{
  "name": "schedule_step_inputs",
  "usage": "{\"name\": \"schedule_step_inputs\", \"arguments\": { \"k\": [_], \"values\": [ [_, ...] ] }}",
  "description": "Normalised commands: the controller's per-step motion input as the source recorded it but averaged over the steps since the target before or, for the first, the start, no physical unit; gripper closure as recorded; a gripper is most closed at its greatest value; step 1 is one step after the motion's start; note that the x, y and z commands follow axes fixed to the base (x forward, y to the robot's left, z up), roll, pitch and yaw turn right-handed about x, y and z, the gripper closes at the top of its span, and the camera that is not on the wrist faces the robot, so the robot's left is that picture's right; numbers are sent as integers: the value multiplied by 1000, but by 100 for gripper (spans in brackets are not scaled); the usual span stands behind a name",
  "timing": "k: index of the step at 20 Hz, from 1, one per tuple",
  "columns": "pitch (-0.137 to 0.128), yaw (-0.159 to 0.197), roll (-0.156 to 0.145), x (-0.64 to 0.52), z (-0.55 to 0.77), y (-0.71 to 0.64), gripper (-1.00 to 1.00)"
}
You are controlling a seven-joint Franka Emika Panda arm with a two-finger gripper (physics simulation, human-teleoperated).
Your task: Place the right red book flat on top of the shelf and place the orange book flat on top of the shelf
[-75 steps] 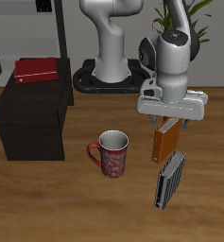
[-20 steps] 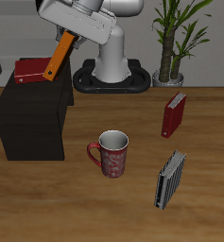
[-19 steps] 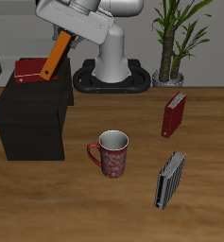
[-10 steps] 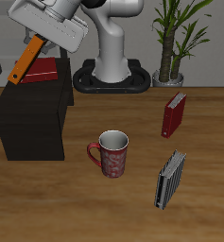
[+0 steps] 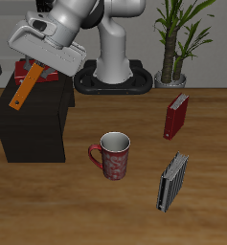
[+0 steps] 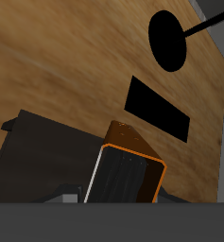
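I take the shelf (image 5: 31, 122) as my landmark: a low matte-black box with a flat top. My gripper (image 5: 35, 70) hangs above its top, clamped on the orange book (image 5: 27, 88), which slants steeply down from the fingers so that its low end comes close to the shelf's top near the front edge; I cannot tell whether it touches. The book is a thin orange hardcover; in the wrist view (image 6: 126, 175) its pale page edges show as a light stripe inside the orange cover, held edge-on over the black top (image 6: 47, 151).

Behind it on the shelf top lies the right red book (image 5: 43, 73), flat, bright red, mostly hidden by the arm and the orange book.

Off the shelf, on the wooden table (image 5: 211, 163), a red patterned mug (image 5: 112, 155) stands to the right of the shelf, with a gap between them. Well beyond the mug stand a darker maroon book (image 5: 176, 116) and, closer to the front edge, a grey-and-black striped book (image 5: 172, 182), both upright.
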Motion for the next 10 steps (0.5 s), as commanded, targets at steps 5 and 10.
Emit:
{"name": "schedule_step_inputs", "arguments": {
  "k": [5, 10],
  "values": [
    [78, 50, 37, 91, -254, 303, -100],
    [37, 4, 73, -12, -75, 291, -100]
  ]
}}
